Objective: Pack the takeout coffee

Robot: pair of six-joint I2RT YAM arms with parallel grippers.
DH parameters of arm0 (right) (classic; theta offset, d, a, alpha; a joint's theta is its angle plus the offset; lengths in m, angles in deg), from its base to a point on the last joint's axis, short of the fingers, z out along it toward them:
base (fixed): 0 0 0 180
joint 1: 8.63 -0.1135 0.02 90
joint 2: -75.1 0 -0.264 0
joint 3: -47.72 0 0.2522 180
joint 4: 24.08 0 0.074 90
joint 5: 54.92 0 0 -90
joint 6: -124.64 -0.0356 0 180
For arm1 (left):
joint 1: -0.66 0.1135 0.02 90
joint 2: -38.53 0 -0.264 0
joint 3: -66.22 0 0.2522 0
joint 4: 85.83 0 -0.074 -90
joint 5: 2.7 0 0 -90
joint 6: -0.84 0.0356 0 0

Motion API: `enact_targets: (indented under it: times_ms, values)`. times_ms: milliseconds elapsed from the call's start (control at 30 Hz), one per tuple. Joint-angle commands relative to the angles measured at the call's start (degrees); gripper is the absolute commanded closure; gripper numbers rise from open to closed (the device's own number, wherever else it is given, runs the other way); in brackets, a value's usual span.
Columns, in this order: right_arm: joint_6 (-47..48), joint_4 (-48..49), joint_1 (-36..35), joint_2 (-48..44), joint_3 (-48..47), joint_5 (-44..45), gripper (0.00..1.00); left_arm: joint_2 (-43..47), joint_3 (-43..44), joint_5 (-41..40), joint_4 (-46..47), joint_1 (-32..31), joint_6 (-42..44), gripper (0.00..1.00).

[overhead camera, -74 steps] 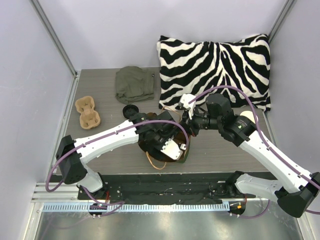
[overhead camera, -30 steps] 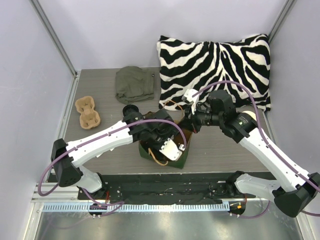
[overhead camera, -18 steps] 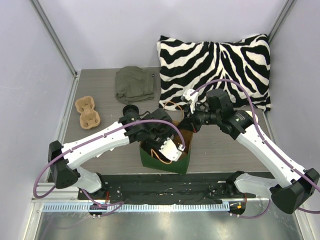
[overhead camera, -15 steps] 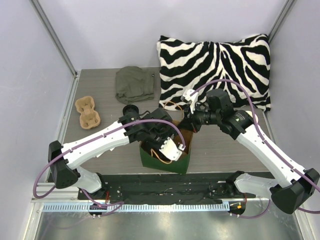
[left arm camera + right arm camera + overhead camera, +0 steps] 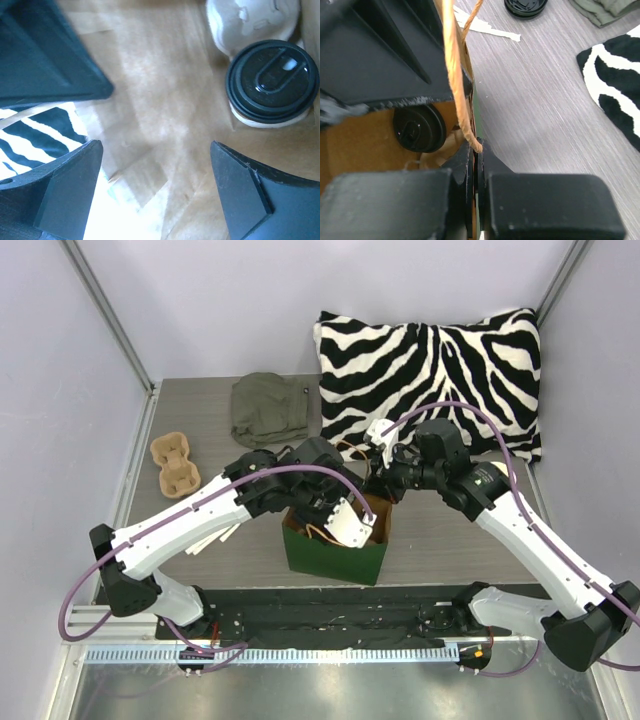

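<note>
Stood up since the earlier views: green paper bag with brown kraft lining, slumped low then, now square and upright near the front edge of the grey wood-grain tabletop. Raised with it: white left arm, from deep inside the bag to just over its mouth.

Left jaws spread wide, nothing between them, dark fingers framing bare kraft wall in the wrist view. Let go already, by the look of it. Small tan kraft-paper cup with white rolled rim and round black plastic lid standing upright on the bag floor, tucked into a corner by the wall, lid seated level. Beside it, a pale moulded shape, perhaps pulp or crumpled paper; too cropped to name.

Right jaws clamped shut on the bag's rim, right where the orange twine handle meets it. Gripped there, presumably, to keep the mouth open and the bag steady during work inside by the other arm.

Left out on the tabletop: tan pulp cup tray, olive-green folded cloth, loose black plastic lid, white paper strips. Zebra-striped cushion at the rear, well apart.

Coffee judged packed. Still to do: draw the left arm clear without snagging the handle, then release the rim.
</note>
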Motion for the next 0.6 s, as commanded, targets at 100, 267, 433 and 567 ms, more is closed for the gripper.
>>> enact_targets:
  times_ms: [100,267,433,567]
  values:
    - [3.5,2.5,0.1,-2.9,0.1,2.3,0.99,-1.7,6.8,0.1,0.2,0.5,-4.5,0.11]
    - [4.1,2.6,0.1,-3.8,0.4,2.2,0.99,-4.2,9.8,0.6,-2.3,1.1,-8.4,0.29]
    - [6.2,2.6,0.1,-5.2,1.6,3.4,0.99,-4.9,12.5,1.8,-3.1,1.6,-12.3,0.46]
    - [8.3,2.6,0.1,-5.5,2.4,4.6,0.99,-5.1,16.5,3.7,-3.7,2.1,-15.7,0.52]
